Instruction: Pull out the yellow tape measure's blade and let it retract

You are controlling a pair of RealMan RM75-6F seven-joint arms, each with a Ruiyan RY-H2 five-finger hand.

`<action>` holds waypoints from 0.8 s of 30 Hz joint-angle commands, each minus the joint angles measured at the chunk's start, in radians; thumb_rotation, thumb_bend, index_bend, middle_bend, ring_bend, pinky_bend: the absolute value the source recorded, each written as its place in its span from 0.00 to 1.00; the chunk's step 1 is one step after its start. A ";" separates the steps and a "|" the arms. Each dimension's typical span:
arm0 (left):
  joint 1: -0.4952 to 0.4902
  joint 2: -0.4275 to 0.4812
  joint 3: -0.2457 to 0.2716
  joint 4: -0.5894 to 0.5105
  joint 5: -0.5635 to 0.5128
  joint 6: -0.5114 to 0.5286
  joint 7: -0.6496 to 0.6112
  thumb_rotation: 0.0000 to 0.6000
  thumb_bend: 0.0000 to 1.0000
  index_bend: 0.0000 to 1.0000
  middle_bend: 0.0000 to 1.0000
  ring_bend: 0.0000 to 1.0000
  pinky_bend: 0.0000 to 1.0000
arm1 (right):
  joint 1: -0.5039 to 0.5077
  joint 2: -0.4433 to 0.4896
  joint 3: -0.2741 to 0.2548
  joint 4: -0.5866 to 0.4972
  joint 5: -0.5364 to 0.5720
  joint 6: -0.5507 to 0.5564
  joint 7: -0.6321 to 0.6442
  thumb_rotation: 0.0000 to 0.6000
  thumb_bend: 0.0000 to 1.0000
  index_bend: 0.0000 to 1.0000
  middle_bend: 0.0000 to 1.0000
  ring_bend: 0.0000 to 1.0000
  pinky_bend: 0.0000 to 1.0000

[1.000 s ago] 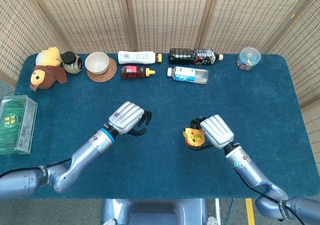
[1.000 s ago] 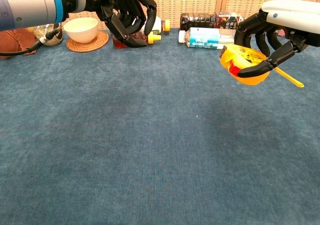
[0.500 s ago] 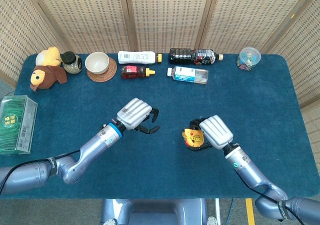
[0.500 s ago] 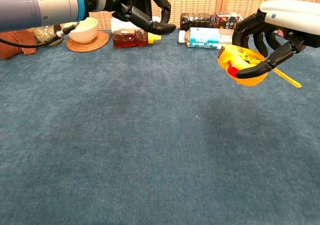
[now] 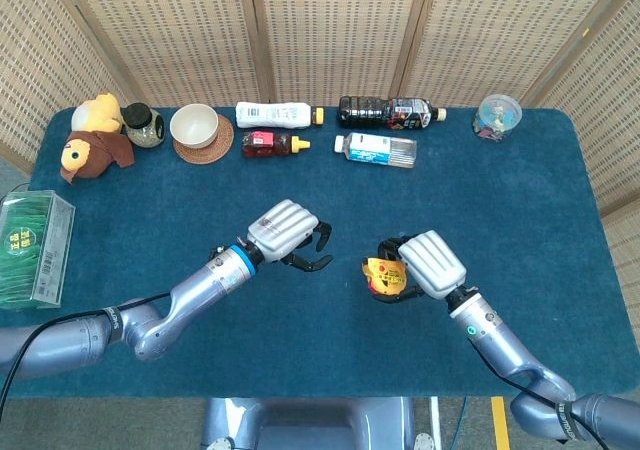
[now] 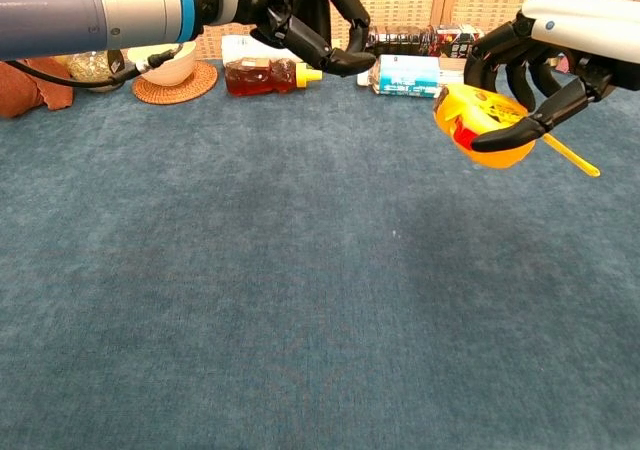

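Woven cane screens stand behind a table (image 5: 520, 210) covered in dark blue cloth. Above the middle of it the right hand (image 5: 428, 266) is clamped around the yellow tape measure (image 5: 383, 275), holding it clear of the cloth; in the chest view a short yellow strip pokes out from under that hand, though I can't tell whether it is the blade or a strap. The left hand (image 5: 288, 235) hovers near the case on its left side, holding nothing, fingers (image 6: 340, 55) partly spread and pointed toward it, with open cloth between the two.

This looks to me like the approach before the pull: the case is secured and the blade not yet drawn. Next the left hand would need to find the blade tip, pinch it, and draw away while the right keeps the case steady.

Along the far edge I count four bottles lying down, two small jars, one bowl (image 5: 194, 125) on a coaster, one plush toy (image 5: 92, 135), and one clear box (image 5: 34, 248) at the left edge.
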 commanded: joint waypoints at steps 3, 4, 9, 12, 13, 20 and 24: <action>-0.014 -0.009 0.004 0.013 0.030 -0.004 -0.036 0.72 0.36 0.57 1.00 1.00 0.92 | 0.000 0.007 0.004 -0.004 0.002 0.000 0.014 0.64 0.17 0.58 0.61 0.63 0.68; -0.016 -0.010 0.005 0.015 0.035 -0.005 -0.042 0.73 0.36 0.57 1.00 1.00 0.92 | -0.001 0.008 0.005 -0.005 0.002 0.000 0.018 0.64 0.17 0.58 0.61 0.63 0.68; -0.024 -0.017 0.009 0.027 0.054 -0.004 -0.076 0.75 0.36 0.57 1.00 1.00 0.91 | -0.002 0.010 0.006 -0.006 0.001 0.001 0.034 0.64 0.17 0.58 0.61 0.63 0.67; -0.028 -0.020 0.008 0.035 0.061 -0.004 -0.096 0.75 0.36 0.51 1.00 1.00 0.91 | -0.002 0.012 0.006 -0.010 -0.004 0.004 0.049 0.64 0.17 0.58 0.61 0.63 0.67; -0.030 -0.021 0.008 0.037 0.064 -0.005 -0.103 0.75 0.36 0.49 1.00 1.00 0.91 | -0.002 0.013 0.006 -0.010 -0.008 0.006 0.054 0.64 0.17 0.58 0.61 0.63 0.67; -0.039 -0.021 0.012 0.042 0.083 -0.011 -0.147 0.75 0.36 0.46 1.00 1.00 0.91 | -0.002 -0.003 -0.002 0.023 -0.056 0.034 0.081 0.63 0.17 0.58 0.61 0.63 0.66; -0.039 -0.011 0.020 0.034 0.090 -0.015 -0.172 0.74 0.35 0.45 1.00 1.00 0.90 | -0.001 -0.025 -0.009 0.060 -0.095 0.059 0.106 0.64 0.17 0.58 0.61 0.63 0.66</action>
